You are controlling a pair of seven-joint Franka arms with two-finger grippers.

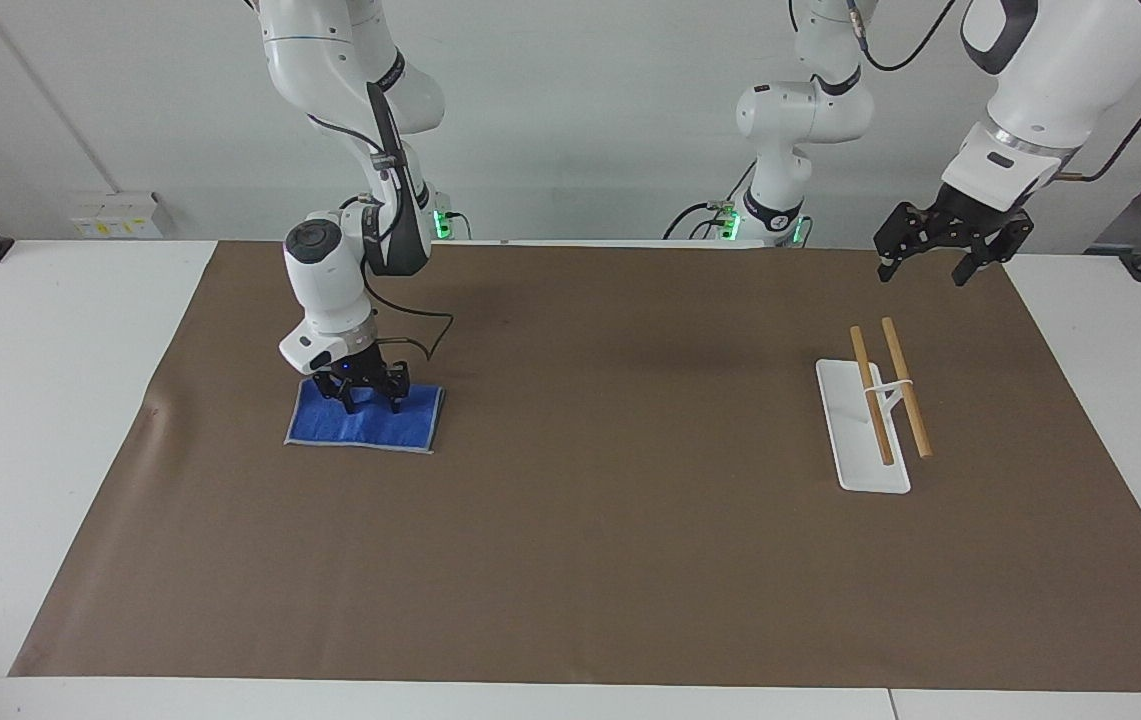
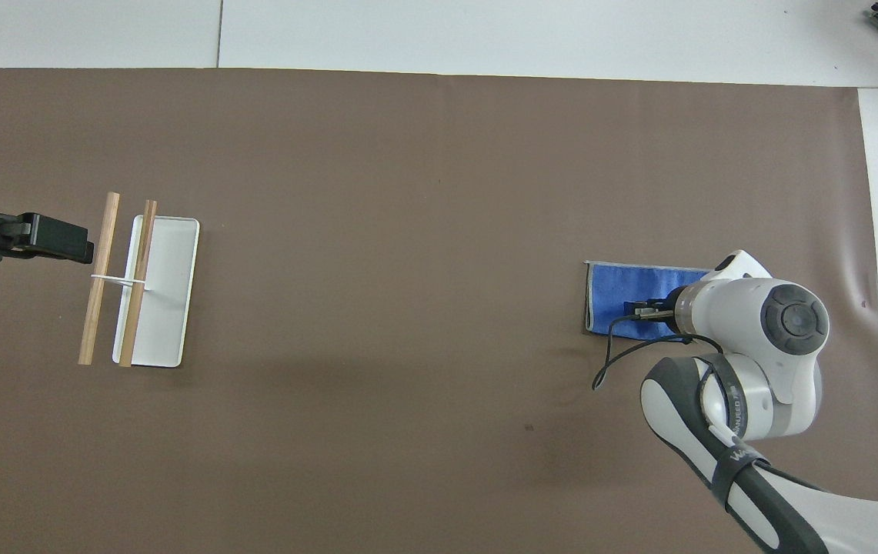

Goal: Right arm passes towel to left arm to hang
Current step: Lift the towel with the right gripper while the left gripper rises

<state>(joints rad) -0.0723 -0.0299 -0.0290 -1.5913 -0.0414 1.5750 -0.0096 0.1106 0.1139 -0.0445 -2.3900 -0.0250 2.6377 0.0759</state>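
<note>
Mostly the occlusion is at the right gripper (image 1: 367, 404): from overhead the right arm (image 2: 750, 338)'s white wrist housing covers the claw and part of the small bright blue terry towel with pale grey edging (image 1: 362, 424). Fingertips sit down on the towel's middle; links are splayed, and I can't tell whether the tips have pinched cloth or stand apart. The towel lies flat on the large brown table mat (image 1: 590, 530), directly under that claw, toward the right arm's end of the table.

Right arm pose: forearm folded down steeply, wrist near vertical, cable looping beside it.

The left arm (image 1: 1040, 90) waits, its black claw, the left gripper (image 1: 930, 268), hanging with fingers spread wide and nothing in them, over the mat near one short end. In the overhead view that arm is cut off by the picture's edge. Below that claw, about as far from the robots, stands a white flat-based rack with two light wooden rails (image 1: 880, 400), unobstructed. The towel is well apart from it.
</note>
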